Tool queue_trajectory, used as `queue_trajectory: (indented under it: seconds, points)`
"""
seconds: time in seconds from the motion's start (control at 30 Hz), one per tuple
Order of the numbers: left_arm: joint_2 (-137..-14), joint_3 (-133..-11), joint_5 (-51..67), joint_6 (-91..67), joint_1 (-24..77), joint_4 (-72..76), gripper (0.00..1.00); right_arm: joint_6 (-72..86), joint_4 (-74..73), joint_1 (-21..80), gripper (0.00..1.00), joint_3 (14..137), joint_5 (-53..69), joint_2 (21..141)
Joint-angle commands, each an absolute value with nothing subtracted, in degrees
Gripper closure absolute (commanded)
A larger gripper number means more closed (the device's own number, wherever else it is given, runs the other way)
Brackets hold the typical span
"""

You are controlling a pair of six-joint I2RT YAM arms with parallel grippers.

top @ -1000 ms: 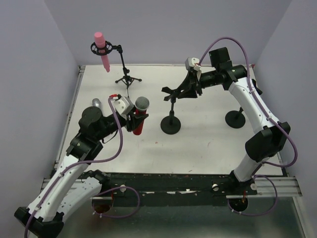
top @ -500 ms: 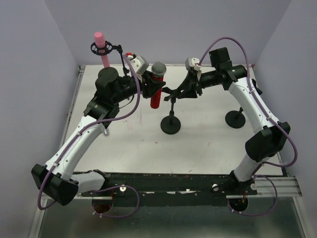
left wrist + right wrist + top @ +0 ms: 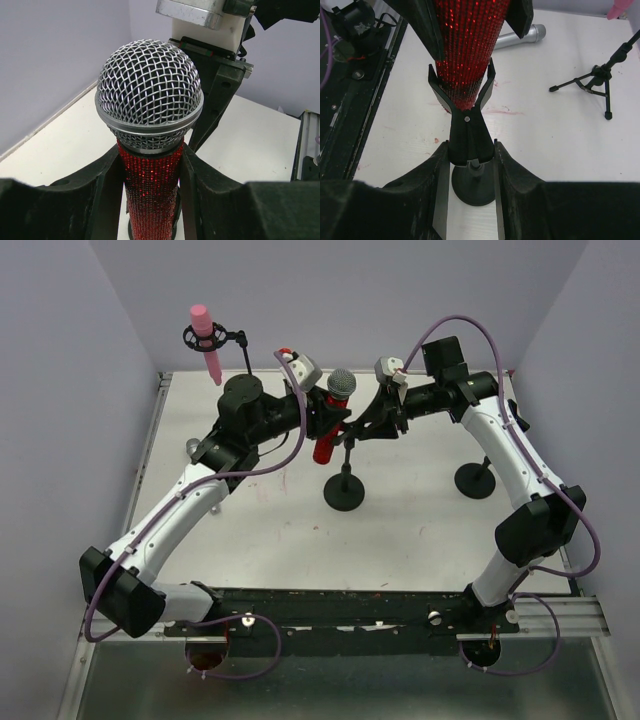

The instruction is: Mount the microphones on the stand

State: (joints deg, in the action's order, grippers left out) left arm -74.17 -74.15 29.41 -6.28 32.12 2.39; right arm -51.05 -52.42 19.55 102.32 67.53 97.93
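L gripper (image 3: 150,186) jaws clamp red mic (image 3: 149,85), tail between stand clip (image 3: 468,129) prongs; R gripper (image 3: 470,161) jaws pinch clip.

The red microphone (image 3: 150,150) has a rough, sparkling body of glittery red grain under a silver woven wire-mesh head with a polished metal band. The left tool (image 3: 150,167) on either side of it looks like matt black, faintly grainy plastic, and the stand clip (image 3: 465,135) beneath it is smoother black plastic. Beyond it, the silver-grey microphone (image 3: 520,37) has a satin metallic sheen, on a matt white surface (image 3: 560,145) with reddish scuffs.
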Motion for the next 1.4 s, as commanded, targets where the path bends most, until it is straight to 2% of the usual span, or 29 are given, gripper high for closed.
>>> queue_trajectory:
  seconds: [0.0,0.47,0.53,0.6,0.67,0.73,0.87,1.0,1.07,1.17,1.27,1.37]
  points:
    - [-75.0,-73.5,28.1,-4.9,32.8,7.1,1.0,-50.6,-53.6,20.0,0.84,101.5,70.6,97.1]
    - [-75.8,-67.7,28.2,-5.7,33.6,14.7,1.0,-50.3,-54.1,20.0,0.86,100.8,71.6,97.5]
    - [-75.8,-67.4,28.2,-5.9,33.6,15.0,1.0,-50.2,-54.2,20.0,0.84,100.6,71.7,97.5]
    - [-75.8,-67.5,28.1,-5.8,33.6,15.0,1.0,-49.9,-54.1,20.0,0.75,100.4,72.0,97.4]
    - [-75.7,-67.6,28.3,-5.6,33.5,14.9,1.0,-49.3,-53.5,20.0,0.55,99.9,72.2,96.9]
    - [-75.6,-67.7,28.4,-5.4,33.6,14.7,1.0,-48.4,-52.6,20.0,0.41,99.3,72.3,96.6]
    - [-75.6,-67.8,28.8,-5.5,33.6,14.5,1.0,-47.4,-51.6,20.0,0.17,98.4,72.2,95.6]
    - [-75.5,-67.8,28.5,-6.2,33.5,14.4,0.98,-44.7,-48.5,20.0,0.0,96.3,71.2,94.0]
    - [-75.3,-67.8,28.2,-6.9,33.6,14.2,0.89,-42.6,-46.1,20.0,0.0,94.7,69.8,92.6]
    - [-74.5,-67.9,26.3,-7.8,33.5,13.5,0.57,-39.6,-42.0,19.9,0.0,91.3,67.9,90.4]
    - [-73.5,-68.2,24.4,-8.6,33.5,12.7,0.34,-37.4,-38.1,19.6,0.0,86.7,67.1,88.1]
    - [-72.4,-68.8,23.2,-9.1,33.5,11.7,0.23,-35.5,-34.1,19.2,0.0,82.2,67.0,85.6]
